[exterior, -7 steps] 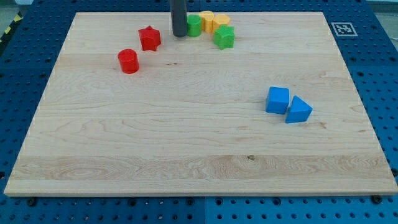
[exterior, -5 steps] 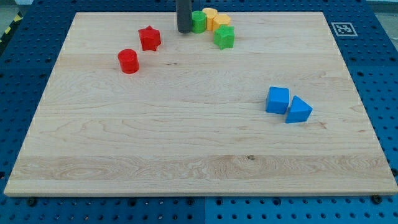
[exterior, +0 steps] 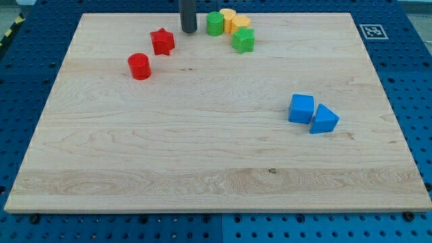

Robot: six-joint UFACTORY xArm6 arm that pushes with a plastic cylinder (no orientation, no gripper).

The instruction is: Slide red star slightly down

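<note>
The red star (exterior: 163, 42) lies on the wooden board (exterior: 202, 162) near the view's top left. My tip (exterior: 188, 31) stands just above and to the right of the star, a short gap apart, and left of the green cylinder (exterior: 214, 23). The rod comes down from the view's top edge.
A red cylinder (exterior: 140, 66) sits down-left of the star. A yellow block (exterior: 233, 21) and a green star (exterior: 244, 40) cluster with the green cylinder at the top. A blue cube (exterior: 301, 109) and blue triangle (exterior: 324, 119) lie at the right.
My tip has moved to the view's left, away from the green cylinder and toward the spot above the red star. The green cylinder and the yellow block beside it have moved slightly to the view's right.
</note>
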